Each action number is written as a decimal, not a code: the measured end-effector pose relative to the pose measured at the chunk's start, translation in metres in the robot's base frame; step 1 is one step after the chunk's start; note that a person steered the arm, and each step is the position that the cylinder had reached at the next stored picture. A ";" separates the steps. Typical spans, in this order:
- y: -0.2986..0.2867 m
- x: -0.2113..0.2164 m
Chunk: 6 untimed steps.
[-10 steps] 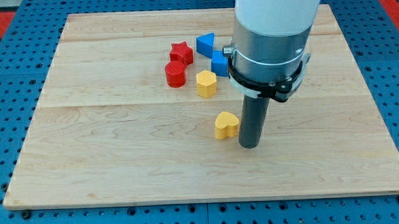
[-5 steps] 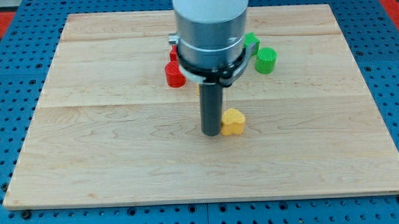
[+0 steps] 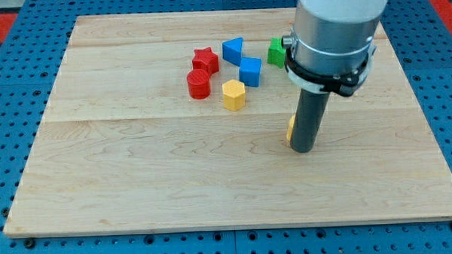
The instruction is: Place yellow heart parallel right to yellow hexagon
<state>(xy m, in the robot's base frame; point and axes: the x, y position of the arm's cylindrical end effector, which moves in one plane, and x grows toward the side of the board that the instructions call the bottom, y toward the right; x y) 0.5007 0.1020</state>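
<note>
The yellow hexagon (image 3: pixel 234 95) sits on the wooden board (image 3: pixel 137 168) just above its middle. The yellow heart (image 3: pixel 290 128) is almost wholly hidden behind my rod; only a thin yellow sliver shows at the rod's left side, to the right of and a little below the hexagon. My tip (image 3: pixel 304 148) rests on the board, right in front of the heart and touching or nearly touching it.
A red cylinder (image 3: pixel 198 84) and a red star (image 3: pixel 205 60) lie left of the hexagon. A blue triangle (image 3: pixel 234 49) and a blue cube (image 3: pixel 250 71) lie above it. A green block (image 3: pixel 276 51) is partly hidden by the arm at the view's top right.
My rod went from the heart's right side to its left, then swept right. The yellow heart slid right with it, from the board's middle to right of the hexagon.
</note>
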 end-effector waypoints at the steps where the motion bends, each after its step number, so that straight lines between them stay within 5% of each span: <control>1: 0.007 -0.017; 3: 0.075 -0.012; 6: 0.032 -0.016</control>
<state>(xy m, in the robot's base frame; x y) 0.4852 0.1336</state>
